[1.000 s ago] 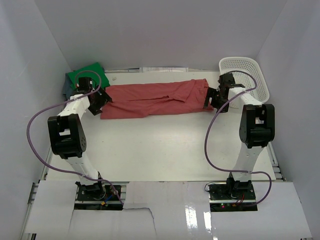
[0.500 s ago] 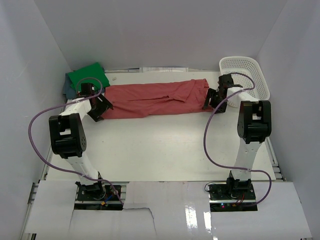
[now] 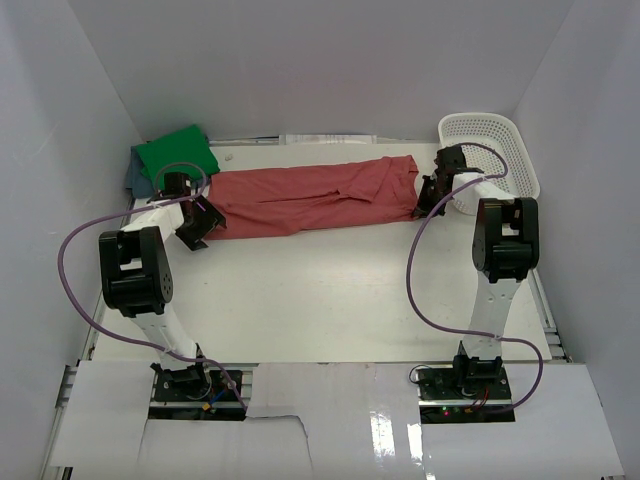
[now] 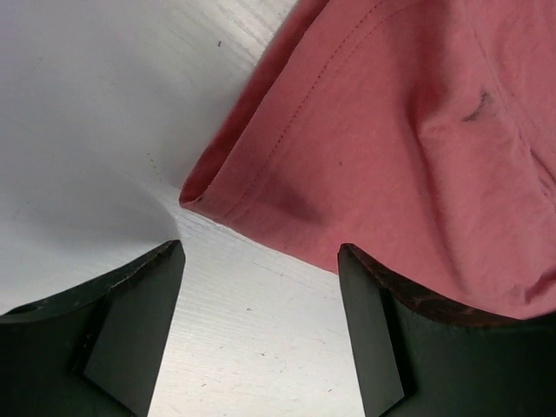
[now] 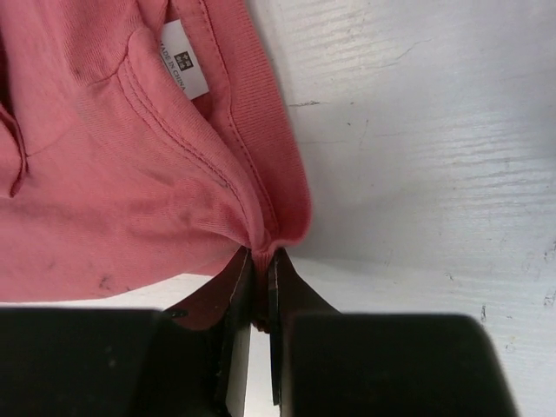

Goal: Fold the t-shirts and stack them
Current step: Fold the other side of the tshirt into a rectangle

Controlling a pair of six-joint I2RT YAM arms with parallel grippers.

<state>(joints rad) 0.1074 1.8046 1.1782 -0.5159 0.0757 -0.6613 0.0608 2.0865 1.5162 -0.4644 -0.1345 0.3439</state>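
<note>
A brick-red t-shirt (image 3: 310, 197) lies stretched in a long band across the back of the table. My right gripper (image 3: 422, 198) is at its right end, shut on the ribbed collar edge (image 5: 261, 239), with a fold of red cloth pinched between the jaws (image 5: 261, 261). At the shirt's left end my left gripper (image 3: 205, 222) is open and low over the table. The shirt's hem corner (image 4: 195, 195) lies just ahead of its fingertips, and only bare table shows between them (image 4: 261, 269). A green t-shirt (image 3: 178, 155) rests folded at the back left on a blue-grey one (image 3: 136, 183).
A white lattice basket (image 3: 500, 150) stands at the back right, just behind my right arm. White walls close in the table on the left, back and right. Purple cables loop out from both arms.
My right gripper has shut on the red shirt's collar edge. My left gripper has shifted slightly nearer along the shirt's left end, still open.
</note>
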